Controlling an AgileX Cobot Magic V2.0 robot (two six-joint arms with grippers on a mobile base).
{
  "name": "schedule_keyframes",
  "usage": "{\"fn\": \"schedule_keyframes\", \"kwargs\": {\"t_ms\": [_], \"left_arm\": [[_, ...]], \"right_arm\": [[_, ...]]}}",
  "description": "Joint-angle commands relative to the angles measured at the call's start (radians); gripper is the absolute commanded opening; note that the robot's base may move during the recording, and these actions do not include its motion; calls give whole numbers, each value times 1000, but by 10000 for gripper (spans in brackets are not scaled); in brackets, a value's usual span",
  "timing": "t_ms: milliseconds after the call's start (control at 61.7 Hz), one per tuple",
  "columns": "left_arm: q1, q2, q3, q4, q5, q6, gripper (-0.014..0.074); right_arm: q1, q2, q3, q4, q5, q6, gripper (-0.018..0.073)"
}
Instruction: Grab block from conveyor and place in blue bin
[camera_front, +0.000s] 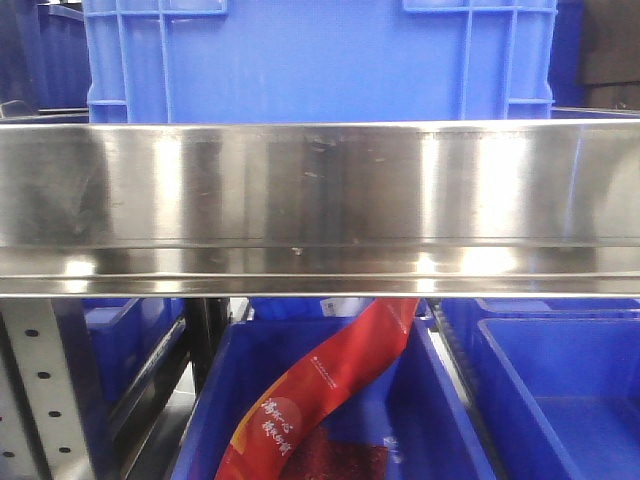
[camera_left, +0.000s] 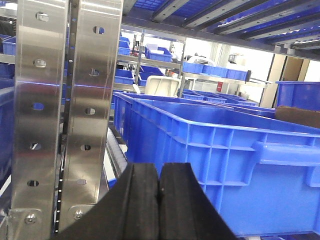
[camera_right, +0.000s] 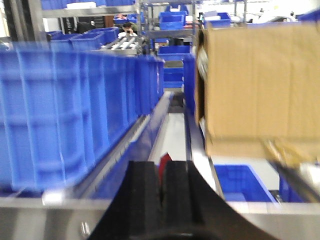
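Your left fingers are pressed together with nothing between them: your left gripper shows its black pads meeting at a seam, and your right gripper shows something red between its fingers, though its view is blurred. Neither the block nor the conveyor belt shows in any view, so you cannot tell where the block lies. From the front camera, a stainless steel rail fills the middle, with a blue bin behind it and another blue bin below holding a red packet. Judging from this, the main risk is reaching blind. The left gripper sits near a perforated steel upright and a big blue crate; the right sits by a cardboard box. Any quick swing could strike those.
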Motion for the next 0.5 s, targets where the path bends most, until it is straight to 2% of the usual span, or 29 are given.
{"fn": "schedule_keyframes", "kwargs": {"t_ms": [0, 162, 211, 486], "left_arm": [[5, -3, 0, -4, -15, 0, -111], [5, -5, 0, -2, -15, 0, -111], [5, -5, 0, -2, -15, 0, -111], [5, -5, 0, -2, -15, 0, -111]], "right_arm": [[-7, -67, 66, -7, -10, -3, -167], [-9, -67, 133, -10, -107, -3, -167], [-9, -67, 133, -10, -81, -3, -167], [-9, -67, 133, -13, -124, -3, -167]]}}
